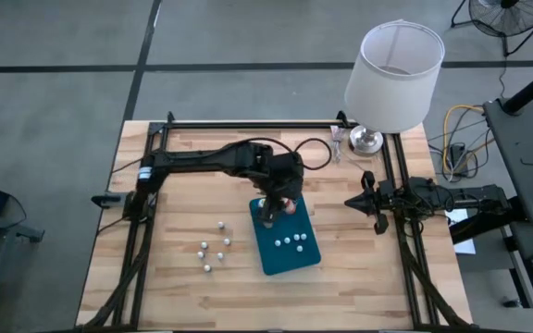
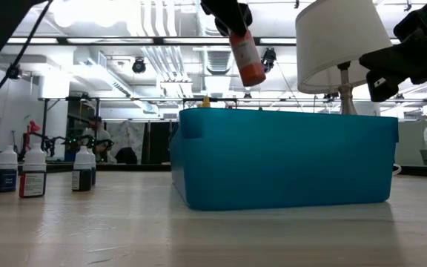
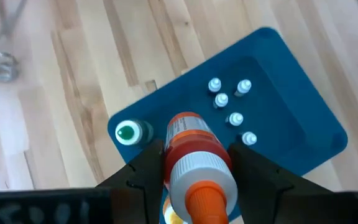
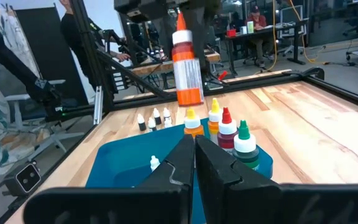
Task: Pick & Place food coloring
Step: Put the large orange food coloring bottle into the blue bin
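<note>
Upright bottles [image 4: 227, 132] crowd one tray [image 1: 290, 262] end; small ones stand around the middle.

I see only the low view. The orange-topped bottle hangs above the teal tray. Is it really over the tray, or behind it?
Observer: Over it. From above, the left gripper holds the orange bottle above one end of the teal tray.
Operator: What is inside? The wall hides it.
Observer: Five small white-capped bottles, and four taller bottles together at one end.
Operator: And the right arm?
Observer: The right gripper is shut, at the table's right edge.
</note>
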`<state>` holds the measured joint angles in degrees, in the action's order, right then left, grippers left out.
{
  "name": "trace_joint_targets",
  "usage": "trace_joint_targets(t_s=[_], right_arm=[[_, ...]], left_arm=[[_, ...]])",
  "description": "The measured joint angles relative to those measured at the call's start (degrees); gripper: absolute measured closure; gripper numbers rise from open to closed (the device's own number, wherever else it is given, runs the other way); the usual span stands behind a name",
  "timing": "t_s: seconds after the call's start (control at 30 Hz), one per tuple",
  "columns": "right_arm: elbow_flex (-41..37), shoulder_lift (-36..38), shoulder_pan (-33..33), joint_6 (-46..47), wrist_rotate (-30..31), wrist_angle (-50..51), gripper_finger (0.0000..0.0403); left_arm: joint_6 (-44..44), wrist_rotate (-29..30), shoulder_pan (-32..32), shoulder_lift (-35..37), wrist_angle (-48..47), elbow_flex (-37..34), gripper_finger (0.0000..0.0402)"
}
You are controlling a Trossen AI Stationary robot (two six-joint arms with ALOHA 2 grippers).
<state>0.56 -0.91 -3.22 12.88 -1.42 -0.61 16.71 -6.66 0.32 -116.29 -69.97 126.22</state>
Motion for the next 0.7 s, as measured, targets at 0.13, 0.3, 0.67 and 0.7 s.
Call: trace_joint_targets(t_s=[0.13, 0.3, 0.67, 0.7], right_arm=[[0.0, 0.0, 0.0, 0.0, 0.0, 0.0, 0.0394], [0.0, 0.0, 0.0, 0.0, 0.0, 0.0, 0.0394], [0.0, 0.0, 0.0, 0.0, 0.0, 0.0, 0.0394], [0.0, 0.0, 0.0, 0.0, 0.0, 0.0, 0.0394]], left_arm=[[0.0, 0.0, 0.0, -2.5, -0.6, 1.8, 0.0268], [0.0, 0.0, 0.0, -3.8, -0.8, 1.2, 0.0268], [1.8, 3.1, -0.1, -4.0, 0.8, -4.7, 0.0268], [2.1, 3.3, -0.2, -4.0, 1.3, -5.3, 0.0268]])
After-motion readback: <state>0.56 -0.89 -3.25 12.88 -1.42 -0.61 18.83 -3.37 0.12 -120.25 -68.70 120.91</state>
